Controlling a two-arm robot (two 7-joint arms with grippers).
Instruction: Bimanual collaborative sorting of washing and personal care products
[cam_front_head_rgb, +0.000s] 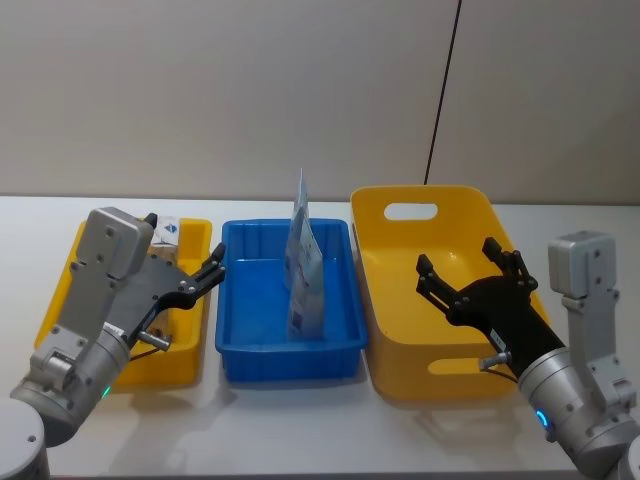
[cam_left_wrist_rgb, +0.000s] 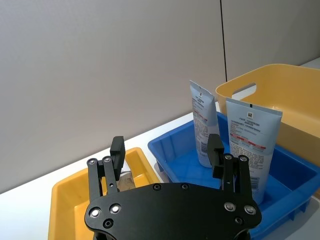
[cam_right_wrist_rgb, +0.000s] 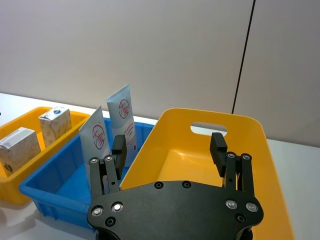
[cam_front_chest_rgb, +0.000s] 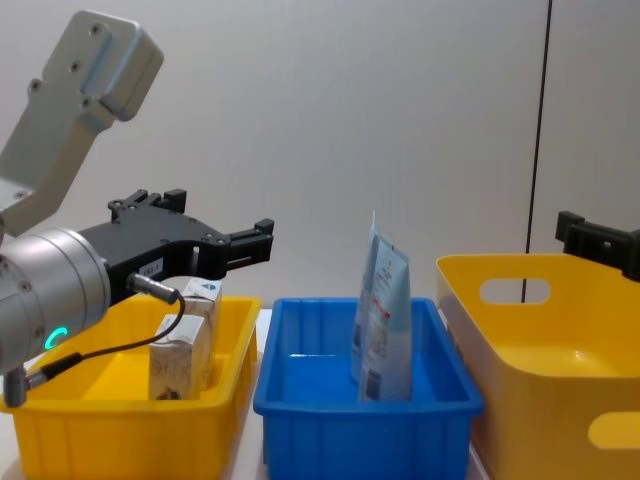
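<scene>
Standing upright in the blue bin (cam_front_head_rgb: 290, 365) at the middle of the table (cam_front_head_rgb: 300, 430), the far pouch (cam_front_head_rgb: 300, 205) and the near pouch (cam_front_head_rgb: 307, 292) have their long axes vertical and their crimped ends up. The near one is just at 6 o'clock of the far one. In the head view both show edge-on, flat faces turned toward 3 and 9 o'clock, and their red-and-white labels show in the left wrist view. Two boxes (cam_front_chest_rgb: 180, 358) stand in the small yellow bin (cam_front_head_rgb: 170, 372) at 9 o'clock of the blue bin, white tops up, one behind the other, the farther one near the bin's 12 o'clock end. At 3 o'clock of the blue bin sits the big yellow bin (cam_front_head_rgb: 400, 378), taller-walled, with a handle slot at its 12 o'clock end. The three bins stand side by side, walls close together, with a plain wall (cam_front_head_rgb: 200, 100) behind them at 12 o'clock. The left gripper (cam_front_head_rgb: 215, 268) hovers above the small yellow bin, over the nearer box. Its arm rises from 7 o'clock and its fingers reach toward 2 o'clock, spread wide with nothing between them. The right gripper (cam_front_head_rgb: 465, 265) hangs over the big yellow bin, its arm coming in from 5 o'clock. Its fingers aim toward 11 o'clock, likewise parted wide and holding nothing.
</scene>
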